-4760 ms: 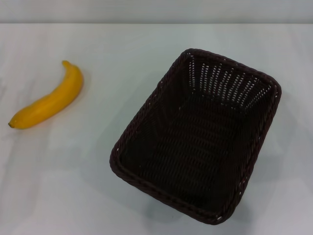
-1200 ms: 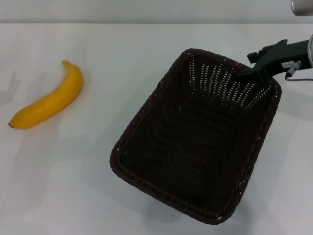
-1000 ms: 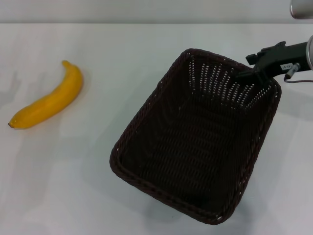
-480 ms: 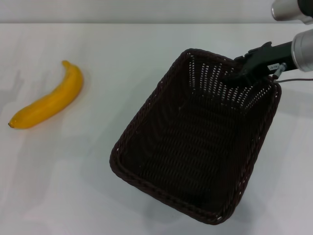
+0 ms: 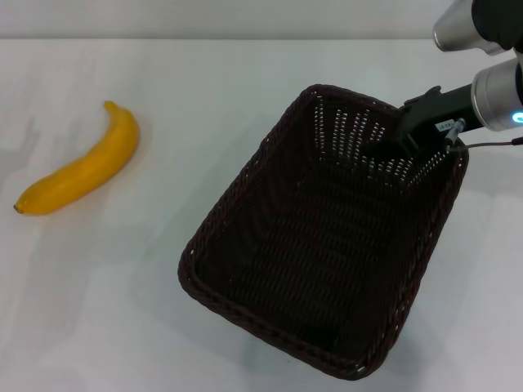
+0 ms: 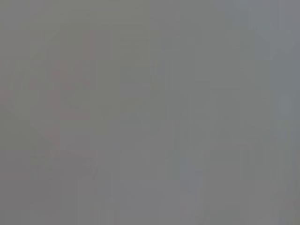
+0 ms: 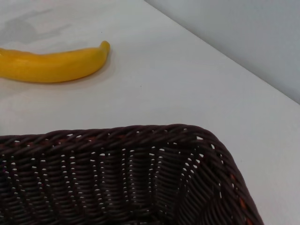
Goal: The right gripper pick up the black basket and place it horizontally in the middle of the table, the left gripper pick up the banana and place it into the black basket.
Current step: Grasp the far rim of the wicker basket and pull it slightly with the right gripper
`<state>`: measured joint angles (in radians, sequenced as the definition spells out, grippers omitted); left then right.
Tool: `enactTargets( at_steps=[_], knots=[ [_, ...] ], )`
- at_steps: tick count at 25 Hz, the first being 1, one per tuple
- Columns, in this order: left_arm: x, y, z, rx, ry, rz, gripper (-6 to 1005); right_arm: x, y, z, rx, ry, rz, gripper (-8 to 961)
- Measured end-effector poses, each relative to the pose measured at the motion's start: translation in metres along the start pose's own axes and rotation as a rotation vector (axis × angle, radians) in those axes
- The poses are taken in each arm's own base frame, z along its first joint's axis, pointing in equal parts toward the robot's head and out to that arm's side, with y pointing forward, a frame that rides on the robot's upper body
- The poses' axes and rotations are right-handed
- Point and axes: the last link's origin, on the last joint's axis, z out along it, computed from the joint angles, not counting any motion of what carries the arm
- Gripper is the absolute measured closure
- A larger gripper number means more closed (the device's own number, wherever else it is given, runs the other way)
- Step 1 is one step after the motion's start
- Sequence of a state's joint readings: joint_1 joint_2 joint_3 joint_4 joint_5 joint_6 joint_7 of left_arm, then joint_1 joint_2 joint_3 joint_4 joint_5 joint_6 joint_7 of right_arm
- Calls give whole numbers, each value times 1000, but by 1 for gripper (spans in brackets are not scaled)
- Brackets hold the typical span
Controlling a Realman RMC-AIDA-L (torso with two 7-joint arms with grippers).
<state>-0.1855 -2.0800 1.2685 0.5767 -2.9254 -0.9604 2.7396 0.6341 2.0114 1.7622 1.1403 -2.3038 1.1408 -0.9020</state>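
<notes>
The left wrist view is a uniform grey blur with nothing identifiable, and the left hand appears in no view. The right hand (image 5: 391, 140) enters from the upper right of the head view, a black claw on a silver wrist with a blue ring light; its fingertips merge with the dark weave at the far right corner of the black basket (image 5: 327, 237), one finger seemingly inside the wall, so whether it is clenched on the rim cannot be told. The right arm is cut off by the frame edge. The basket is rectangular with rounded corners, a braided rim, slotted open-weave sides and a tightly woven floor; it lies skewed on the table (image 5: 204, 90), right of centre, its near corner close to the lower frame edge. The right wrist view shows only part of the basket (image 7: 122, 183), one rim and the inner wall, without the arm's own fingers. The banana (image 5: 82, 167) lies well apart from the basket on the left of the glossy white table, curved, smooth, yellow-orange, with a small dark tip; in the right wrist view the banana (image 7: 51, 64) is cut off at one end.
</notes>
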Motion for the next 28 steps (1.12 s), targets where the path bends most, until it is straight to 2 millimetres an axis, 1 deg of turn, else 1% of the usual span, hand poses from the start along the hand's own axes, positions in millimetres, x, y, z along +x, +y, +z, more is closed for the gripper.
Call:
enactTargets(
  at_steps=[7, 13, 20, 24, 27, 28],
  knots=[
    [1, 1, 2, -3, 3, 0, 121, 0, 1, 0, -2, 0, 3, 350],
    [2, 2, 3, -6, 6, 0, 121, 0, 2, 2, 1, 6, -5, 426],
    [2, 2, 4, -5, 7, 0, 121, 2, -1, 0, 14, 1, 9, 455],
    [2, 1, 4, -6, 7, 1, 121, -1, -1, -3, 22, -5, 7, 471],
    [2, 2, 4, -8, 8, 2, 121, -5, -1, -7, 37, -26, 15, 584],
    [3, 2, 5, -8, 9, 2, 121, -6, -2, -8, 44, -28, 23, 594]
  ],
)
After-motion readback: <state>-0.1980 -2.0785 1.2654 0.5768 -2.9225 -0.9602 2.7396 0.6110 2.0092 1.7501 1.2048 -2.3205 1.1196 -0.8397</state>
